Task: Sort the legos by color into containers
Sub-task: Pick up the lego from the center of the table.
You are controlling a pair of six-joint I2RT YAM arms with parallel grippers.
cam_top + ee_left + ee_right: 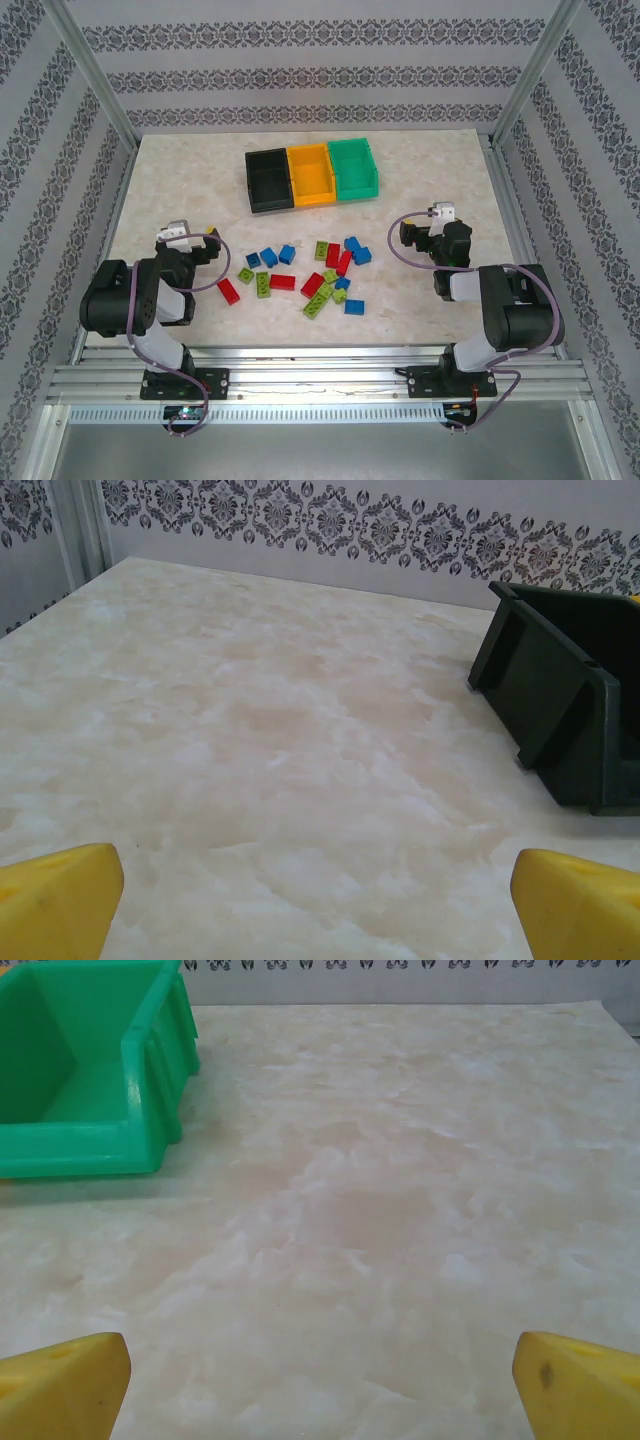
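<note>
Several red, blue and lime green legos (312,283) lie scattered on the table between the two arms. The black bin (270,180), orange-yellow bin (311,173) and green bin (354,167) stand joined in a row at the back. My left gripper (207,247) hovers left of the pile, open, its yellow fingertips (60,900) wide apart over bare table, with the black bin (570,700) ahead to the right. My right gripper (411,237) sits right of the pile, open and holding nothing, fingertips (580,1385) spread, the green bin (90,1060) ahead to the left.
The marble-patterned table (180,190) is fenced by metal frame posts and patterned walls on three sides. A red lego (228,291) lies nearest the left arm, and a blue one (354,306) is at the near right of the pile.
</note>
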